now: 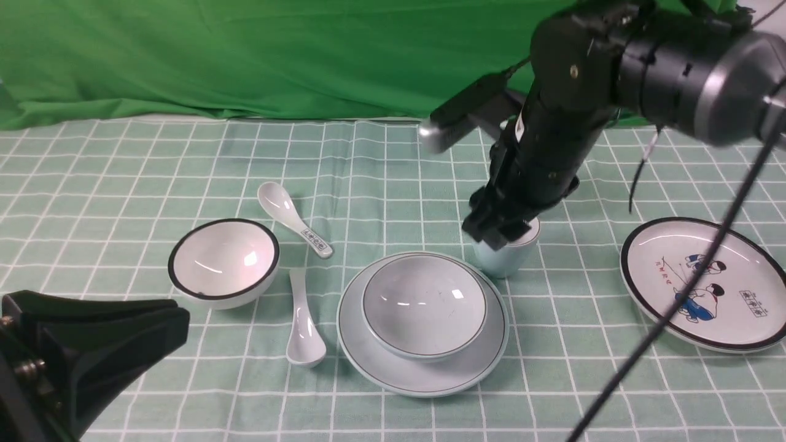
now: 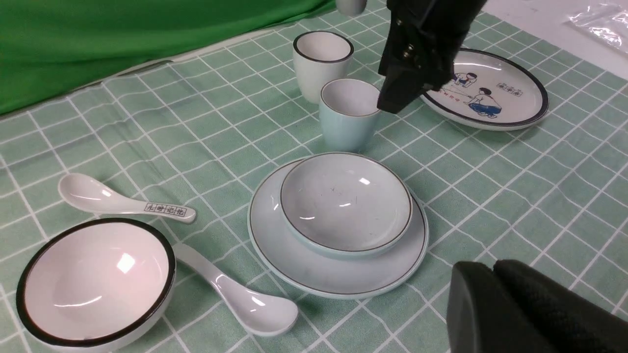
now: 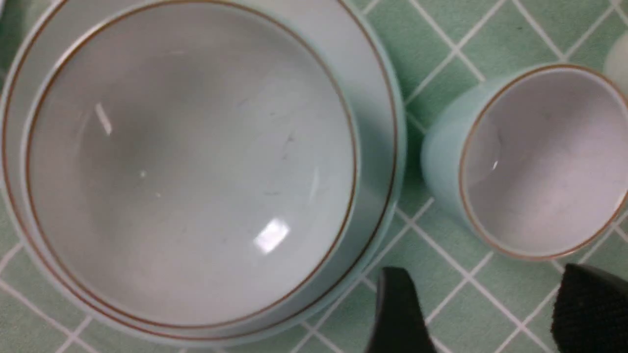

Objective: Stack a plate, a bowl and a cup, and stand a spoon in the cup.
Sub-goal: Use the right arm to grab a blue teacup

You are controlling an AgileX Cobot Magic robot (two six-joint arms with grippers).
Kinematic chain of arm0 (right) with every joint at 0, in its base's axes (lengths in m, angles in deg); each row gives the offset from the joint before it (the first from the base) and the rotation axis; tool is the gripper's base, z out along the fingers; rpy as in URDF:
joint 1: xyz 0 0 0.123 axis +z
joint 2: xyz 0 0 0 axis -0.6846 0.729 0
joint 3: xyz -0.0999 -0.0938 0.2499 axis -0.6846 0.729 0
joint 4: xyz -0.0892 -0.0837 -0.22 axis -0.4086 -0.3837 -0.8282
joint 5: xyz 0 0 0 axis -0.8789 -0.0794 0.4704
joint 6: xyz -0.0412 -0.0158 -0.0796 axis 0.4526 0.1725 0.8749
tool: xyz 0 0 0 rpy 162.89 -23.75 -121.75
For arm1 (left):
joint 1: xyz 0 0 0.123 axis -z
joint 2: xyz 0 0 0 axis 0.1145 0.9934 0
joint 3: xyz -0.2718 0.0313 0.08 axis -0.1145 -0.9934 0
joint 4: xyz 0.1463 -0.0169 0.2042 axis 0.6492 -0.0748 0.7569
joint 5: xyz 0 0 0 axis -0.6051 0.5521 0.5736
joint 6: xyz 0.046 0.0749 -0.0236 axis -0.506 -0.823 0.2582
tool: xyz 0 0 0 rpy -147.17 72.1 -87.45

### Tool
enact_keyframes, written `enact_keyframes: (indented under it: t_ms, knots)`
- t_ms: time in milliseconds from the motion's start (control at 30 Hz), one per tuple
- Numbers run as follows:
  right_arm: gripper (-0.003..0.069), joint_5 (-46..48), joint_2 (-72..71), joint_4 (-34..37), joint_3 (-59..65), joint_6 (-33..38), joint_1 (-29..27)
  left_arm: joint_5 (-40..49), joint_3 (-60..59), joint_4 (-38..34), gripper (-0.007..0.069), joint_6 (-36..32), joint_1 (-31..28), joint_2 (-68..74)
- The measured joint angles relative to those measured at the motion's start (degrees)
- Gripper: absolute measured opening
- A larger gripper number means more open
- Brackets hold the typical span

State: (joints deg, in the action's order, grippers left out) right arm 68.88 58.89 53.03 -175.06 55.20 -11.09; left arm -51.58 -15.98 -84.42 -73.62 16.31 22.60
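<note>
The pale blue bowl (image 1: 424, 307) sits in the pale blue plate (image 1: 424, 377) at the table's middle front. The pale blue cup (image 1: 500, 261) stands upright just behind and to the right of the plate. My right gripper (image 1: 497, 230) hovers over the cup, open and empty. In the right wrist view its fingertips (image 3: 397, 304) flank bare cloth beside the cup (image 3: 539, 157) and bowl (image 3: 191, 162). The plain white spoon (image 1: 302, 325) lies left of the plate. My left gripper (image 1: 178, 325) is shut and empty at the front left, high above the table.
A black-rimmed white bowl (image 1: 224, 261) and a spoon with a printed handle (image 1: 295, 218) lie at the left. A cartoon plate (image 1: 706, 282) lies at the right. A black-rimmed white cup (image 2: 322, 61) stands behind the blue cup (image 2: 346, 117). A green backdrop hangs behind.
</note>
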Motion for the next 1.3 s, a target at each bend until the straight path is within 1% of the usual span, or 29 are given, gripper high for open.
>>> enact_keyframes:
  t_ms: [100,233,600,633,700,733,867,967,1033,1067,1200,1300]
  knots:
    - [0.0449,2.36,3.71,0.48,-4.67,0.46,-1.56,-0.63,0.00,0.00,0.0017,0.00,0.00,0.00]
    - [0.0449,2.71,6.91,0.62,-7.32,0.74,-2.15,-0.86,0.00,0.00,0.0017,-0.02,0.00,0.00]
    - [0.0449,-0.98,13.06,0.68,-8.89,1.53,-2.22,-0.91,0.00,0.00,0.0017,-0.07,0.00,0.00]
    - [0.0440,-1.35,13.31,0.68,-8.89,1.53,-2.22,-0.91,0.00,0.00,0.0017,-0.07,0.00,0.00]
    - [0.0401,-1.47,13.31,0.68,-8.89,1.53,-2.22,-0.91,0.00,0.00,0.0017,-0.07,0.00,0.00]
    - [0.0396,-1.47,13.31,0.68,-8.89,1.53,-2.22,-0.91,0.00,0.00,0.0017,-0.07,0.00,0.00]
    - [0.0243,-1.46,13.31,1.10,-8.93,1.53,-2.22,-0.91,0.00,0.00,0.0017,-0.07,0.00,0.00]
    - [0.0162,-1.12,13.31,1.16,-8.93,1.56,-2.22,-0.91,0.00,0.00,0.0017,-0.07,0.00,0.00]
    - [0.0096,-0.40,13.31,1.29,-8.93,1.56,-2.22,-0.91,0.00,0.00,0.0017,-0.07,0.00,0.00]
    - [0.0087,0.01,13.31,1.29,-8.93,1.72,-2.22,-0.91,0.00,0.00,0.0017,-0.07,0.00,0.00]
    - [0.0087,3.15,12.64,1.29,-9.58,2.13,-1.95,-0.91,0.00,0.00,0.0017,-0.07,0.00,0.00]
    - [0.0087,5.96,10.13,1.75,-10.26,1.92,-0.64,-0.91,0.00,0.07,0.0017,-0.48,0.00,0.00]
